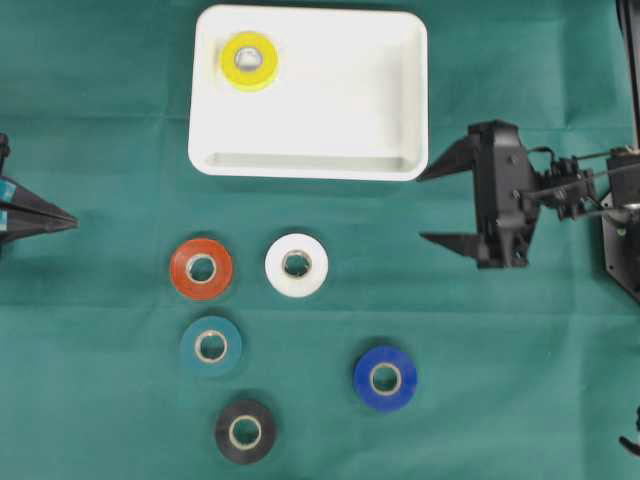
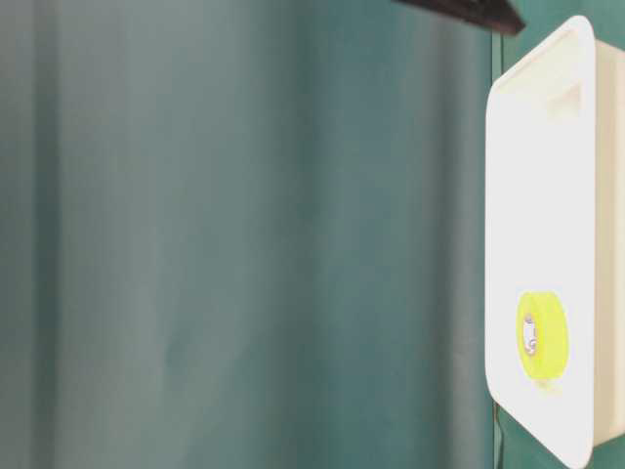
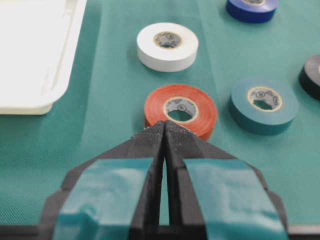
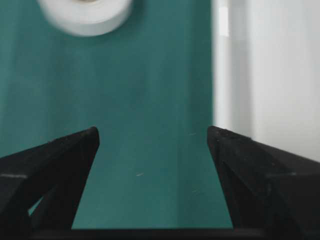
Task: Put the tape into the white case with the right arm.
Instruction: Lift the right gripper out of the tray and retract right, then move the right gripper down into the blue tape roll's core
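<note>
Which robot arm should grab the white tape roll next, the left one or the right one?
The right, probably. The right tool is open and empty, beside the white case, pointing toward the white tape. The left tool is shut at the table's left edge, left of the red tape.

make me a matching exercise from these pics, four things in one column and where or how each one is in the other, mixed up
Things:
1. round yellow tape roll
2. round orange tape roll
3. black left gripper with light-blue bands
4. all-black right gripper

Place or state:
A. shut, pointing at a roll
B. open, holding nothing, beside the tray
C. inside the shallow white plastic case
D. on the green cloth left of the round white tape roll

Pairs: 1-C, 2-D, 3-A, 4-B
</note>
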